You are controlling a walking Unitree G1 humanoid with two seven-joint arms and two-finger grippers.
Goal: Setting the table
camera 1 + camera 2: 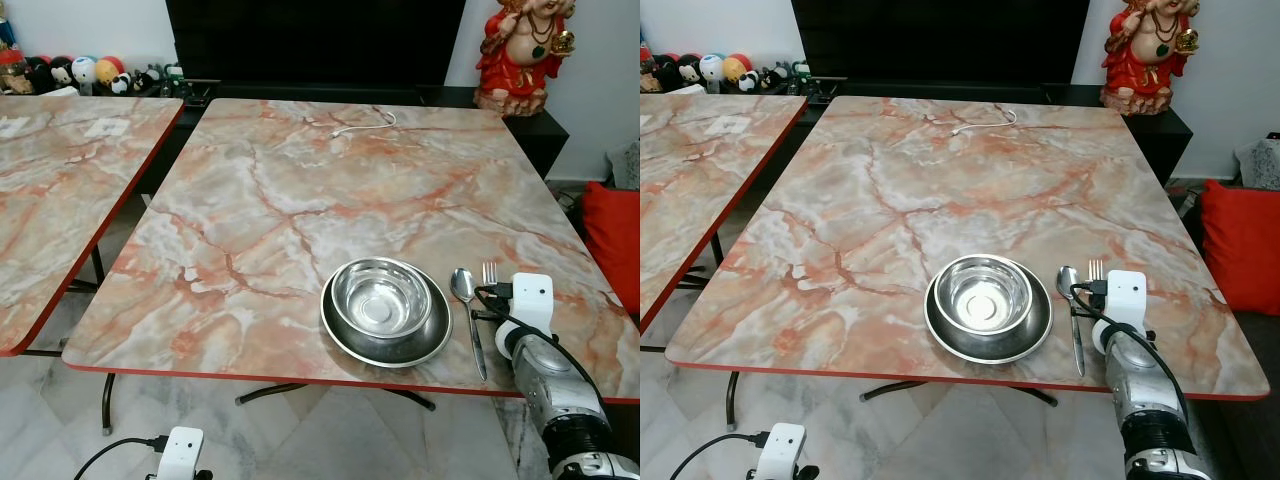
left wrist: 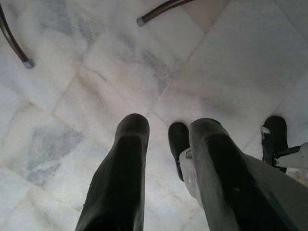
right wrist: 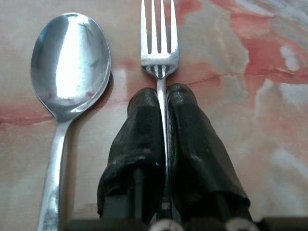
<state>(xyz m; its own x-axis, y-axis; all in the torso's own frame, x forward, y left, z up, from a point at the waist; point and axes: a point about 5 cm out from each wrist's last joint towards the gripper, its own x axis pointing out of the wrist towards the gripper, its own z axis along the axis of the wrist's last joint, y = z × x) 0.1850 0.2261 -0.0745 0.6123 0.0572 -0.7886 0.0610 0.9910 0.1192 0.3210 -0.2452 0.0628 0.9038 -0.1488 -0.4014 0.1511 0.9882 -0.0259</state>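
**Fork pinched at the table's near edge**

The right gripper [image 3: 163,103] has its two black, rubbery fingers pressed together on the thin neck of a polished steel fork [image 3: 159,36]. The four tines reach out past the fingertips, over the glossy marble-patterned table [image 1: 300,190], a top of cream and grey veined with rust red and trimmed with a red edge band. Whether the fork rests on the surface or is held just above it cannot be told.

Just beside the gripper, toward the robot's left, a steel spoon [image 3: 67,62] lies parallel to the fork, with its oval bowl level with the tines and facing up, mirror-bright, and its slim handle running back alongside the fingers. Further to that same side, past the spoon, a round shiny steel bowl [image 1: 381,296] sits nested on a wider, darker steel plate [image 1: 436,338]. Far ahead of the gripper, near the table's far edge, lies a thin white cable [image 1: 362,124].

The left gripper [image 2: 166,130] hangs low over pale veined marble floor tiles [image 2: 72,72], its fingers parted with nothing between them.
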